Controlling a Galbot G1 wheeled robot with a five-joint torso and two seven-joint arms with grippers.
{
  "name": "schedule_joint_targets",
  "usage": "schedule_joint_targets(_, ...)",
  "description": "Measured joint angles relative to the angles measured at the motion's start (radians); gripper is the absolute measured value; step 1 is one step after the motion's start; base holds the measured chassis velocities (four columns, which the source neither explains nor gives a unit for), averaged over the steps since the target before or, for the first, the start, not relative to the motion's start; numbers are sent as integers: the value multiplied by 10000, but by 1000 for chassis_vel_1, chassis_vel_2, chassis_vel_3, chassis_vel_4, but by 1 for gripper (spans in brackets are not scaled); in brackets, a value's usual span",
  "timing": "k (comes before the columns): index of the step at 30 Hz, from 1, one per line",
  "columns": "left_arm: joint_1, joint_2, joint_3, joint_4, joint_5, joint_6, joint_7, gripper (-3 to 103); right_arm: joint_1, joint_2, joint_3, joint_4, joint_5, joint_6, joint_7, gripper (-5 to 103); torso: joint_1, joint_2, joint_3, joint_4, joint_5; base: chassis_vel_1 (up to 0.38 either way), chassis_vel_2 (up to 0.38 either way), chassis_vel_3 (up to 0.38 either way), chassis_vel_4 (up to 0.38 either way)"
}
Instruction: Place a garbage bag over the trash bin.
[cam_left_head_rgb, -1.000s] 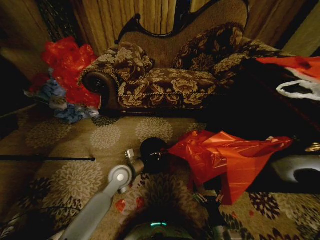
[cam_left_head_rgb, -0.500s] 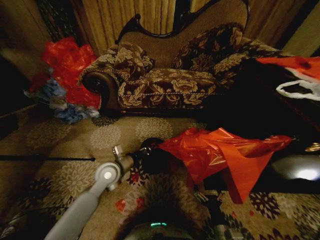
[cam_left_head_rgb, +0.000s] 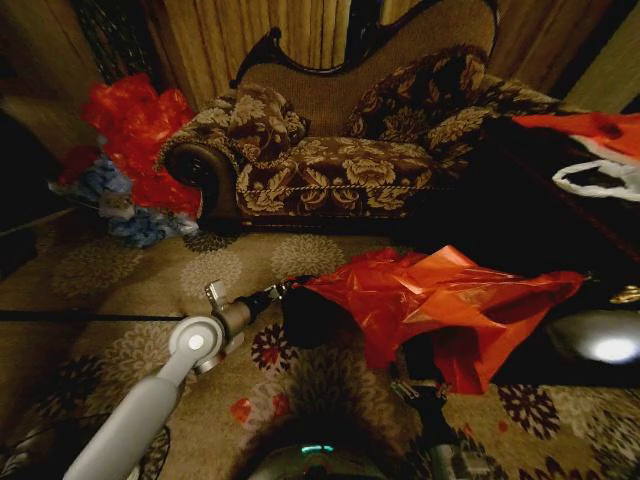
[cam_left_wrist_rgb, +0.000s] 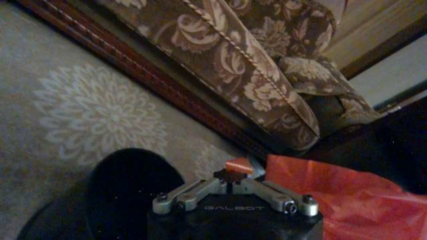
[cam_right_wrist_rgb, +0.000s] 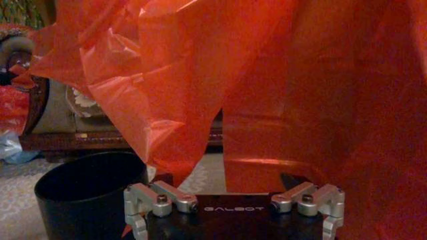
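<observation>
Garbage bag (cam_left_head_rgb: 430, 300) pinched by left hand (cam_left_head_rgb: 287, 289)

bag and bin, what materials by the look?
Garbage bag: thin glossy red-orange plastic film; it creases, drapes, and lets light through. Trash bin: matte black, smooth rigid wall, likely plastic, though painted metal is possible.

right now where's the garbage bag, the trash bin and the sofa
garbage bag (cam_left_head_rgb: 440, 300): head view, middle of the spread red plastic
trash bin (cam_right_wrist_rgb: 83, 192): right wrist view, black outer wall below the rim
sofa (cam_left_head_rgb: 340, 165): head view, floral seat cushion
</observation>
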Motion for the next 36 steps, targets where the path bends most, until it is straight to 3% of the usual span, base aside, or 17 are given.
schedule_joint_targets(11,145,132,-478,255,-219,-15,14,0,85,-20,-26,-91,57,-22,7,100,0,0,0,2,-1,0,0,0,0)
schedule_joint_targets(19,144,54,-121,63,-163,7,15,0,59,55,-87,-110,-3,-17,1,100,0,0,0,1,1,0,0,0,0)
schedule_joint_targets(26,-17,12,1242,140,1290,222,485,-3,28,33,-11,-144,-2,24,1,100,0,0,0,1,4,0,0,0,0)
schedule_joint_targets(27,-112,6,1995,283,1975,297,710,1,31,29,-2,-169,-2,28,1,100,0,0,0,0,2,0,0,0,0)
schedule_joint_targets(28,-112,6,1995,283,1975,297,710,1,31,29,-2,-169,-2,28,1,100,0,0,0,0,2,0,0,0,0)
schedule_joint_targets(31,-465,-187,3197,610,2796,335,906,12,43,28,19,-209,1,29,10,100,-1,0,0,1,3,0,0,0,0)
schedule_joint_targets(32,-769,-444,3602,870,2862,336,912,23,57,21,42,-251,9,28,22,100,0,0,0,2,2,0,0,0,0)
schedule_joint_targets(34,-1006,-637,3812,1066,2784,332,908,23,75,14,59,-282,15,28,37,100,0,0,0,0,1,0,0,0,0)
schedule_joint_targets(35,-1384,-907,4062,1369,2603,330,860,34,100,-3,91,-334,26,24,75,100,0,0,0,0,3,0,0,0,0)
schedule_joint_targets(36,-1384,-907,4062,1369,2603,330,860,34,100,-3,91,-334,26,24,75,100,0,0,0,0,3,0,0,0,0)
